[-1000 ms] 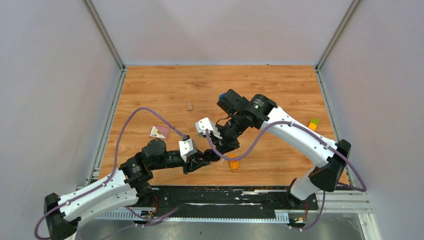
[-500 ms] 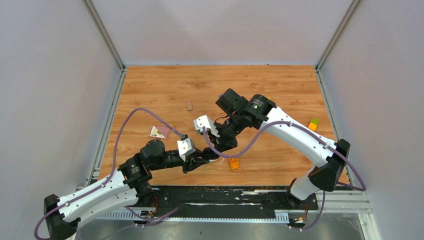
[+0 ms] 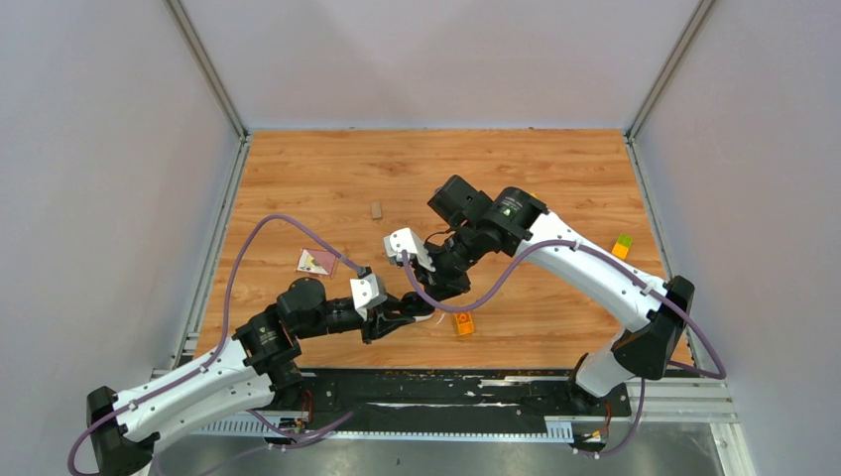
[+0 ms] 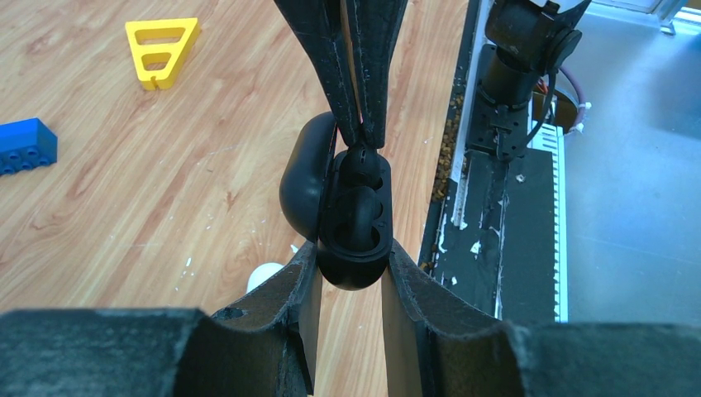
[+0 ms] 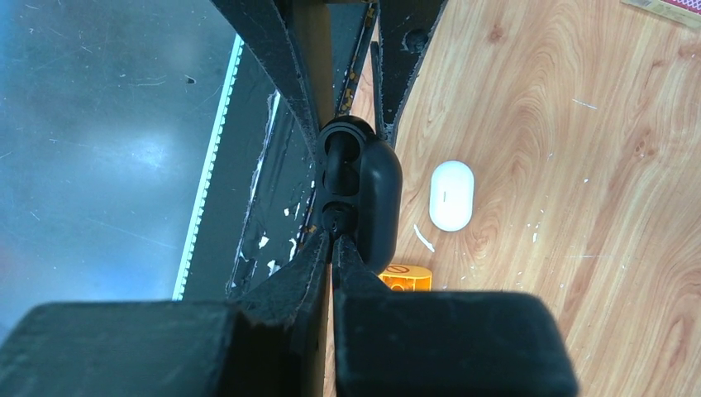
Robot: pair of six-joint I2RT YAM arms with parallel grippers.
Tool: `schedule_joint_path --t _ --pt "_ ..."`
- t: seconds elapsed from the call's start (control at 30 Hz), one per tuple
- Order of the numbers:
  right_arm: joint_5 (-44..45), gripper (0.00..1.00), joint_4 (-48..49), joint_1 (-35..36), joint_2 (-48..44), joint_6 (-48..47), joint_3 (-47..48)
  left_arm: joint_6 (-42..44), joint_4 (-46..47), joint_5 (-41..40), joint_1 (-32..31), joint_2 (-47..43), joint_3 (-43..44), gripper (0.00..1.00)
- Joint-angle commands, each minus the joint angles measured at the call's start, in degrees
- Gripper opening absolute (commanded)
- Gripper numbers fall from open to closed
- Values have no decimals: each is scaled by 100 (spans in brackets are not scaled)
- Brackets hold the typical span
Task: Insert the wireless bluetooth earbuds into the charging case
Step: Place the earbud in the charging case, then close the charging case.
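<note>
My left gripper (image 4: 354, 252) is shut on a black oval charging case (image 4: 357, 223) and holds it above the table. The case's lid (image 4: 304, 178) is open to the far side. My right gripper (image 4: 361, 147) is shut, its tips pinching a small dark earbud (image 4: 361, 161) at the case's upper well. The lower well (image 4: 355, 211) looks filled with a dark shape. In the right wrist view the case (image 5: 376, 194) sits between my right gripper (image 5: 335, 236) and the left gripper (image 5: 347, 124). In the top view both grippers meet (image 3: 428, 305). A white oval pebble-shaped case (image 5: 451, 195) lies shut on the wood.
An orange block (image 3: 462, 324) lies just right of the grippers. A yellow wedge piece (image 4: 161, 50), a blue brick (image 4: 25, 145), a card (image 3: 316, 261), a small wooden piece (image 3: 376, 209) and a green-yellow block (image 3: 622, 245) lie about. The black base strip (image 3: 446, 392) runs along the near edge.
Both grippers have shifted slightly to the left together. The left still holds the case and the right stays shut at its well.
</note>
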Motion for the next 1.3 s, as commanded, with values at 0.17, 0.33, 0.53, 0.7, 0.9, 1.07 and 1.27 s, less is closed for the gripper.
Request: schedule_joint_path --t 0.17,0.33,0.53,0.7,0.9,1.07,1.27 --pt "-441 1 -68 33 73 -257 12 52 220 72 -25 -39 43 0" --pt "-386 3 -103 37 69 -407 -90 59 207 55 -24 -52 43 0" --pt "-354 26 -67 38 -128 -373 -103 53 207 62 -26 -27 43 0" --pt "-511 26 -605 14 -331 -637 258 55 172 46 -28 5 60 0" --pt "-541 27 -578 -277 -783 -822 33 55 172 20 -28 34 61 0" --pt "-92 46 107 -494 -991 -407 -308 47 187 97 -28 109 61 0" --pt "-218 68 559 -554 -726 -93 -621 6 240 107 -26 116 52 0"
